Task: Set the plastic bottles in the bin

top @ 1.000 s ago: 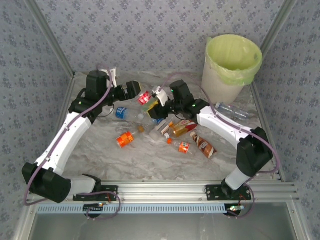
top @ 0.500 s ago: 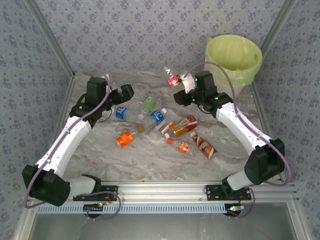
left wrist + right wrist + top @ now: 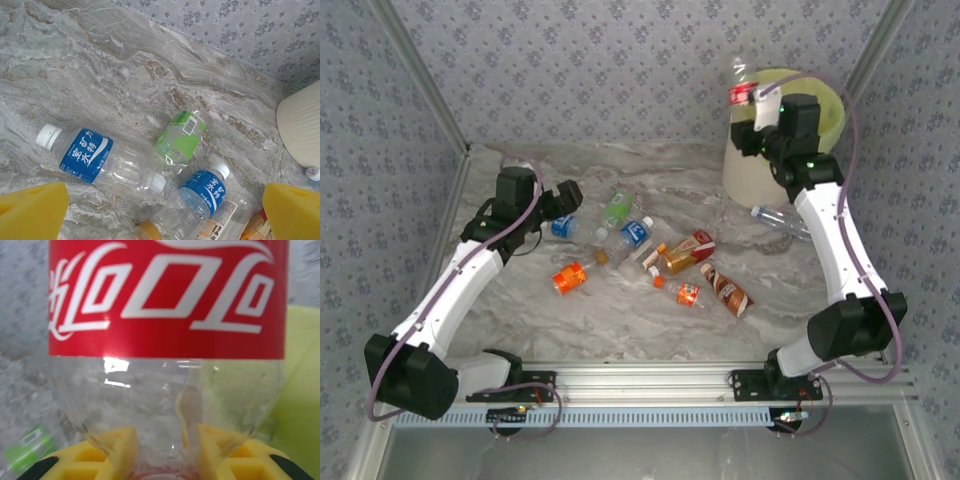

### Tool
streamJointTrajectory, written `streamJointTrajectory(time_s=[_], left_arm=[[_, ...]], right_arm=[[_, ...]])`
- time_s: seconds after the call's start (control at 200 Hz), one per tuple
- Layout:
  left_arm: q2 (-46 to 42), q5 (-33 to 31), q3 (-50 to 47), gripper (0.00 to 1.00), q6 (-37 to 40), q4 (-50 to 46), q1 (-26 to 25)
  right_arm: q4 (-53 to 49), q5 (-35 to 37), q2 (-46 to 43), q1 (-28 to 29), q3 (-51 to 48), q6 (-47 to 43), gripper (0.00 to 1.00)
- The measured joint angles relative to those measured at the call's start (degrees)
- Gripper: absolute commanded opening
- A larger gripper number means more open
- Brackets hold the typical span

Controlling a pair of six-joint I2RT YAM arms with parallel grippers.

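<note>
So, my right gripper [image 3: 756,103] is clamped on one end of the red-label bottle [image 3: 167,305]. I've got it up at the rim of the bin [image 3: 755,175], on the left side, with the body sticking up and away from me. The wrist view has the yellow-green bag [image 3: 300,390] just off to the right of the bottle.

My take on doing this bit properly: from above the bottle looks like it's over the rim rather than the middle of the opening. I'd carry it further in and tip it toward the centre before letting go. Otherwise it could glance off the edge and roll back onto the table [image 3: 620,320].

The bottle is thin clear plastic, ribbed and shiny, so I'd guess it's light and a bit slippery. The foam-looking yellow pads [image 3: 112,450] pinch it where it narrows. The bag is soft and folded over the rim, and the bin itself is a tall, smooth round tub.

My left gripper [image 3: 568,197] has its fingers wide apart, holding nothing. It hovers over the pile: a blue-label bottle [image 3: 86,155], a green-label bottle [image 3: 181,140] and a second blue one [image 3: 205,190], all lying flat on the marbled top.
</note>
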Motion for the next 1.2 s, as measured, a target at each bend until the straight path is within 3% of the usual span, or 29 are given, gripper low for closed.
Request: streamJointTrajectory(time_s=[0.32,0.49,0.705,0.929,1.199], left_arm=[[-2.95,-0.59,-2.21,1.00,0.00,-1.20,0.24],[-6.25,-2.12,-4.55,0.99,0.00,-1.42,0.68],[-9.31,-3.63,-8.15,0.99,0.04,-1.36,1.05],[-8.37,-2.99,-9.46,0.99,1.55,-3.72,1.33],[-5.75,0.13,-10.16,0.99,4.17,-6.32,1.38]], right_arm=[[-6.54,6.56,18.91,-7.26,21.03,4.31,0.03],[-12.74,9.09,24.52,-8.61,25.27,5.95,0.16],[-17.94,6.80,25.77,-8.76,26.62,7.04,0.45],[-19.19,6.80,25.35,-8.37,28.55,8.33,0.60],[-18.34,7.23,19.82,-7.61,24.74,9.86,0.68]])
